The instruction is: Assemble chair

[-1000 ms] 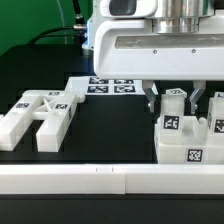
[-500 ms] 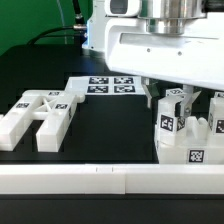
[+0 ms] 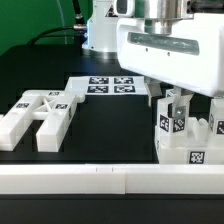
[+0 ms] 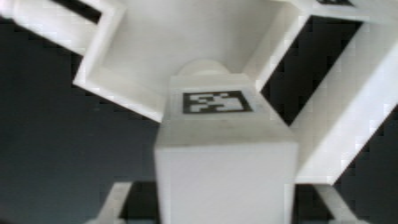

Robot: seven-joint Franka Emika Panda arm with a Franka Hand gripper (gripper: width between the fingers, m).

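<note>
A black table (image 3: 110,125) filled the scene, with a green wall (image 3: 25,25) behind it on the exterior view's left and a long white rail (image 3: 60,180) lying along its front edge. The marker board (image 3: 105,86) lay flat toward the back, near the middle. On the exterior view's left the frame (image 3: 40,115) lay flat on the table, tags facing up, right next to the marker board's left end. On the exterior view's right stood the block (image 3: 190,152), just behind the rail, with one tag on its front face. The arm (image 3: 170,45) hung over that block, and the gripper (image 3: 185,105) sat low above it. A bar (image 3: 178,108) stood roughly upright between the dark fingers (image 3: 156,100), its lower end down at the block, though contact between the two could not be made out. The jaws stood on either side of the bar, with dark gaps showing beside it, but they pinched it. In the wrist view the bar (image 4: 222,150) filled the centre, a tag on its side toward the far end, and a bent white part (image 4: 151,50) lay beyond it on the black surface, too closely cropped to name.
</note>
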